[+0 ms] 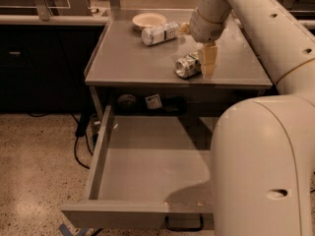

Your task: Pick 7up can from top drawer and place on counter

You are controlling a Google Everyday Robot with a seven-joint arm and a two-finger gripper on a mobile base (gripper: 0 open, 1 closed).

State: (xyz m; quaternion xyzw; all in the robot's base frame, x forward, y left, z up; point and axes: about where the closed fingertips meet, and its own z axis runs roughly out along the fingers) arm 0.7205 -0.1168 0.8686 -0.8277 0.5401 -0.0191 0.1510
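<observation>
1. Camera view: the 7up can (187,66) lay on its side on the counter (133,58), near the front right edge. It was already out of the top drawer (101,151), which stood pulled open below.
2. The gripper (206,65) hung low over the counter, just beside the can's right end. It was spread, not pinching the can.
3. The step in hand seemed to be the release. It would go best if followed by a straight lift so nothing dragged it.
4. A can on its side could roll, so a slow withdrawal looked wise.
5. The bottle (160,32) and bowl (149,19) lay well apart at the back and were no obstacle.
</observation>
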